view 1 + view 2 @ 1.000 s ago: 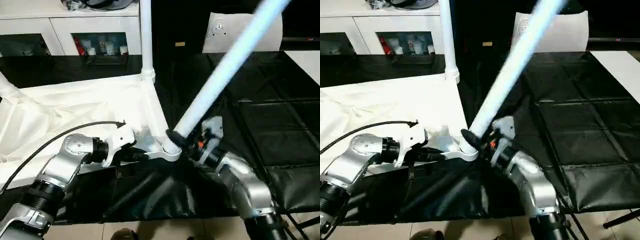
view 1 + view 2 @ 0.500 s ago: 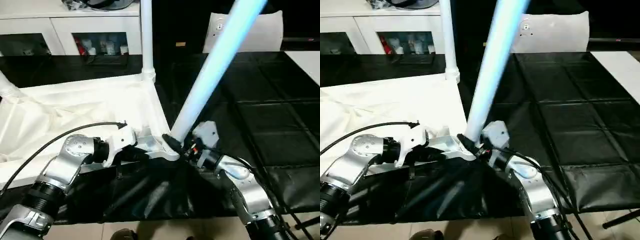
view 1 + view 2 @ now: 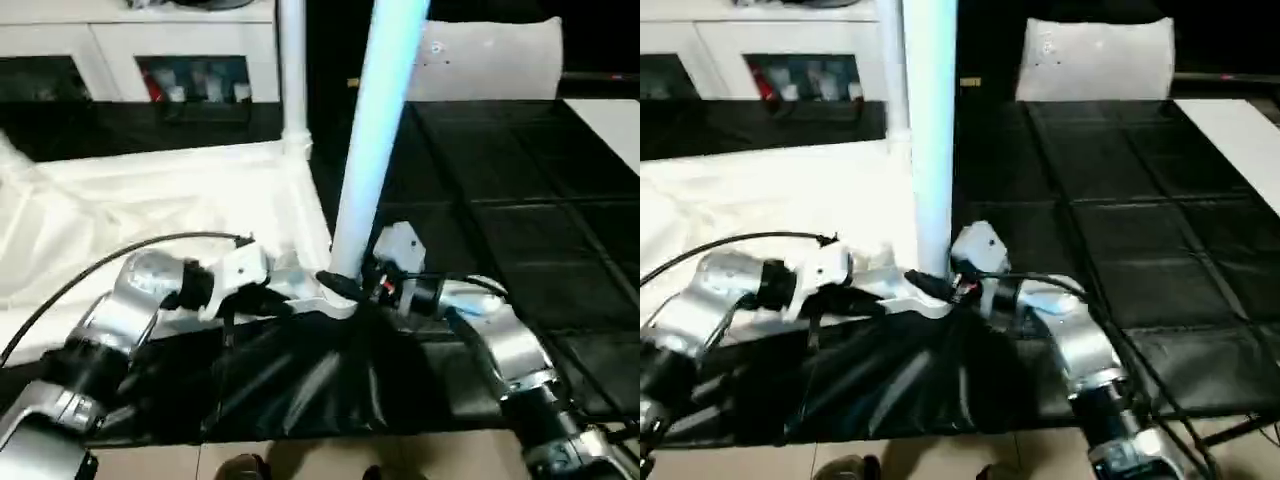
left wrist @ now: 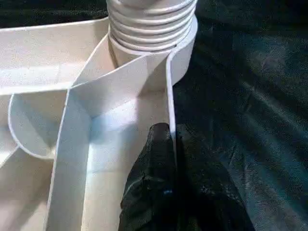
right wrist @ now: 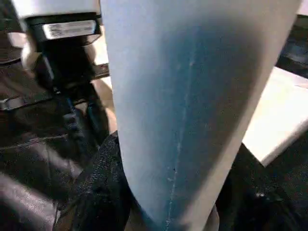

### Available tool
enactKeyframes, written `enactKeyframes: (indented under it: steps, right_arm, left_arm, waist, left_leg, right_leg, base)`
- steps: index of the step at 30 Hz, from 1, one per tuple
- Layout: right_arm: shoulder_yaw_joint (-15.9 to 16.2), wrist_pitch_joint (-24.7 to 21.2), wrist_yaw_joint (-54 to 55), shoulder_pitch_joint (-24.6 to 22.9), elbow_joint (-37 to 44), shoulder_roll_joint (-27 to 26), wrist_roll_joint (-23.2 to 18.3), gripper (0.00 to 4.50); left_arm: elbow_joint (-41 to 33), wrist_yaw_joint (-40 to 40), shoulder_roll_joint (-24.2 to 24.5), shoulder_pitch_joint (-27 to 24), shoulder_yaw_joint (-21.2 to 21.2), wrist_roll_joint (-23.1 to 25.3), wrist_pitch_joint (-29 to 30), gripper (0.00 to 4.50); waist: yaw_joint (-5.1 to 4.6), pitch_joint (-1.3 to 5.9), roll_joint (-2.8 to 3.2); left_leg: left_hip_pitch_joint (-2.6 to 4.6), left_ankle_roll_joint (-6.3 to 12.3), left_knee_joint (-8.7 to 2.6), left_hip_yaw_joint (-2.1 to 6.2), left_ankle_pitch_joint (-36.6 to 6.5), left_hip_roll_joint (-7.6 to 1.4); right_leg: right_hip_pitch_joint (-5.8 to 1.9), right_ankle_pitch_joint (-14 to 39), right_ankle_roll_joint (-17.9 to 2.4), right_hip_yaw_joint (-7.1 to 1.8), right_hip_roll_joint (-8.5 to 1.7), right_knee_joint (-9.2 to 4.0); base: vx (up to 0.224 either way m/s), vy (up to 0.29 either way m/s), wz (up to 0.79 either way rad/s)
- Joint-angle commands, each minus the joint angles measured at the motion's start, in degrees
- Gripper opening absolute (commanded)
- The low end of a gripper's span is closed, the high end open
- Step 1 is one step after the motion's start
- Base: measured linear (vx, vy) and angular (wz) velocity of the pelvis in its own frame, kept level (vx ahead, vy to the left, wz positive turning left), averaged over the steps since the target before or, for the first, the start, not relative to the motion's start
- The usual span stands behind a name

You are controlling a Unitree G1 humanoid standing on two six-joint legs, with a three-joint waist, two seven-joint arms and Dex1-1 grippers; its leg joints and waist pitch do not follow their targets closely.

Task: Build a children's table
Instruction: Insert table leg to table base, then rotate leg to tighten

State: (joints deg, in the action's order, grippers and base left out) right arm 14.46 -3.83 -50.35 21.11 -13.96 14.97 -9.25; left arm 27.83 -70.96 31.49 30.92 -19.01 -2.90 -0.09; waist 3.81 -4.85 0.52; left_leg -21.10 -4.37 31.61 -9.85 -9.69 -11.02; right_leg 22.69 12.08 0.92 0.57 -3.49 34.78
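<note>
1. Right gripper [image 3: 345, 283] clamps the leg [image 3: 372, 130] near its base, upright at the near corner socket [image 4: 151, 33]; keep it plumb, push and twist in.
2. Left gripper [image 4: 168, 144] pinched together on the tabletop [image 3: 150, 200] rim; hold it steady.
3. Tabletop lies underside-up on black mat [image 3: 500, 200]; another fitted leg [image 3: 292, 70] behind, cabinet [image 3: 130, 50] beyond.

Black quilted mat [image 3: 520, 200], white upturned tabletop [image 3: 150, 200] lying on it

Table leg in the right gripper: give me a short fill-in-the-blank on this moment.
1. The right gripper holds a leg that stands nearly ____.
2. The left gripper is shut on the tabletop's ____.
3. Another leg already stands in the ____ corner socket.

Missing: upright; rim; far
</note>
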Motion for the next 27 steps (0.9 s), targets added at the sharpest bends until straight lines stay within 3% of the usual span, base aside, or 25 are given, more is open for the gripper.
enactKeyframes:
  steps: [1,3,4,5,10,14,17,20,21,22,24,26,27]
  right_arm:
    - [7.1,-4.8,-3.6,-4.5,-4.1,0.0,2.2,1.9]
    - [7.6,-4.2,-3.4,-5.1,-4.0,-0.3,2.6,1.9]
    - [7.5,-4.0,-3.2,-5.1,-4.2,-0.5,2.7,1.9]
    - [7.2,-3.7,-2.4,-5.1,-4.7,-1.2,3.1,1.9]
    - [6.1,-3.4,0.1,-4.8,-5.2,-2.6,3.4,1.9]
    - [4.5,-3.0,3.7,-4.1,-6.6,-4.4,3.7,1.9]
    - [3.3,-3.2,7.8,-3.0,-8.3,-6.3,4.6,1.9]
    - [1.7,-4.0,11.4,-1.5,-9.8,-8.8,4.2,1.9]
    - [0.9,-4.3,12.9,-0.7,-10.6,-9.7,4.0,1.9]
    - [0.5,-4.5,13.8,-0.2,-11.0,-10.2,3.8,1.9]
    - [-0.6,-4.5,16.1,1.6,-13.0,-11.5,3.8,1.9]
    - [-0.9,-4.4,16.8,2.2,-13.6,-11.9,3.8,1.9]
    - [-1.2,-4.2,17.3,2.8,-14.3,-12.3,4.0,1.9]
  left_arm:
    - [1.4,2.6,-0.5,3.5,0.2,2.0,-1.9,0.0]
    - [4.8,4.1,-0.3,5.5,0.8,3.0,-3.0,0.0]
    - [5.7,4.3,-0.2,6.0,1.0,3.3,-3.3,0.0]
    - [8.4,4.2,0.1,7.4,1.4,3.6,-4.1,0.0]
    - [11.1,4.3,0.5,8.0,1.9,3.8,-4.9,0.0]
    - [10.7,3.3,1.1,7.0,2.3,2.8,-3.6,0.0]
    - [4.2,1.2,2.1,2.7,2.6,0.7,1.5,0.0]
    - [-10.0,1.9,2.7,-5.5,2.6,-2.6,11.0,0.0]
    - [-16.0,3.6,2.1,-8.7,2.5,-3.8,14.9,0.0]
    - [-19.7,4.8,1.6,-10.7,2.4,-4.6,17.3,0.0]
    - [-28.2,10.4,-1.7,-15.1,1.6,-5.0,22.8,0.0]
    - [-30.7,12.2,-3.2,-16.4,1.0,-4.7,24.3,0.0]
    - [-32.6,14.1,-4.7,-17.2,0.6,-4.0,26.1,0.0]
  waist:
    - [-0.35,1.65,0.51]
    - [-0.32,1.47,0.74]
    - [-0.3,1.37,0.64]
    - [-0.26,1.3,0.96]
    - [-0.62,1.02,0.67]
    - [-0.77,1.09,0.82]
    - [-1.08,0.94,0.89]
    - [-2.17,0.95,1.1]
    - [-2.63,1.11,1.11]
    - [-2.82,0.82,1.29]
    - [-3.55,1.07,0.89]
    - [-3.59,1.24,1.06]
    - [-3.79,1.62,0.78]
  left_leg:
    - [0.97,-1.49,-4.51,0.48,-21.4,-1.95]
    - [1.03,-1.64,-4.54,0.4,-22.1,-1.9]
    - [1.07,-1.95,-4.66,0.54,-23.4,-1.95]
    - [1.17,-2.23,-4.72,0.68,-24.6,-1.88]
    - [1.38,-2.58,-5.07,1.18,-27.6,-2.03]
    - [1.2,-2.51,-5.51,1.07,-25.8,-2.11]
    - [0.78,-2.98,-5.76,1.15,-25.5,-2.2]
    - [0.1,-3.34,-6.09,1.67,-26.2,-2.26]
    - [0.06,-3.27,-6.13,1.53,-25.6,-2.41]
    - [-0.09,-3.17,-6.2,1.45,-25.4,-2.26]
    - [0.16,-2.46,-5.8,1.03,-24.0,-2.14]
    - [0.26,-2.04,-5.6,0.79,-22.1,-2.04]
    - [-0.01,-1.1,-5.22,0.46,-17.9,-1.93]
  right_leg:
    - [-0.54,18.9,-9.4,-2.29,-3.38,-5.44]
    - [-0.35,19.2,-9.7,-2.22,-3.35,-5.58]
    - [-0.39,21.2,-9.5,-2.22,-3.45,-5.64]
    - [-0.28,24.0,-8.9,-2.26,-3.67,-5.88]
    - [0.16,32.0,-6.7,-2.35,-4.14,-6.76]
    - [0.04,28.8,-7.3,-2.28,-4.01,-6.73]
    - [-0.02,28.6,-8.1,-2.21,-4.18,-6.47]
    - [-0.45,29.8,-7.9,-1.94,-4.3,-6.11]
    - [-0.52,26.4,-8.6,-1.91,-4.02,-5.87]
    - [-0.39,25.4,-8.9,-1.8,-3.67,-5.85]
    - [-0.4,20.8,-10.3,-1.83,-3.28,-5.8]
    - [-0.6,17.9,-10.9,-1.86,-3.17,-5.77]
    - [-1.23,11.8,-12.1,-1.82,-3.09,-5.35]
  base:
    - [0.0,0.0,0.0]
    - [0.0,0.0,0.0]
    - [0.0,0.0,0.0]
    - [0.0,0.0,0.0]
    - [0.0,0.0,0.0]
    - [0.0,0.0,0.0]
    - [0.0,0.0,0.0]
    - [0.0,0.0,0.0]
    - [0.017,0.017,-0.18]
    - [0.0,0.0,0.0]
    - [0.028,0.016,-0.1]
    - [0.058,0.014,-0.04]
    - [0.06,0.01,-0.03]
